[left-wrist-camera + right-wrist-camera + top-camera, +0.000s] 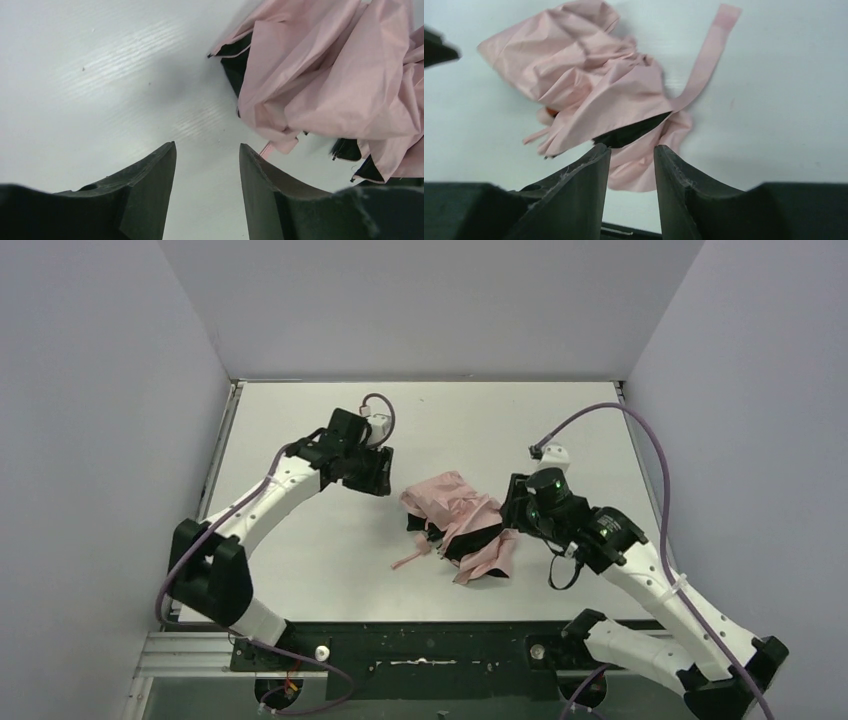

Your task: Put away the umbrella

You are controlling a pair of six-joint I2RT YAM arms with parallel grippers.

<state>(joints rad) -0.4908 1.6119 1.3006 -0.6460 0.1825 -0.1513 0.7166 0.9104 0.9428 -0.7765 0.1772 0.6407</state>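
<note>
1. The left end effector (207,145) is farther from the lens than the right one. Its dark fingers are spread with nothing between them, over bare tabletop (100,75).
2. Free tabletop runs left and far from it to the edges, where a grey wall (100,440) rises.
3. The umbrella (460,525) lies crumpled mid-tabletop between the two arms. Its pink canopy shows some black lining, and its strap (410,558) trails towards the near left.
4. The right end effector (631,146) is released, its fingers parted at the umbrella's right side and clamping nothing.
5. A purple cable (640,440) arcs above the right arm, close to the right edge.
</note>
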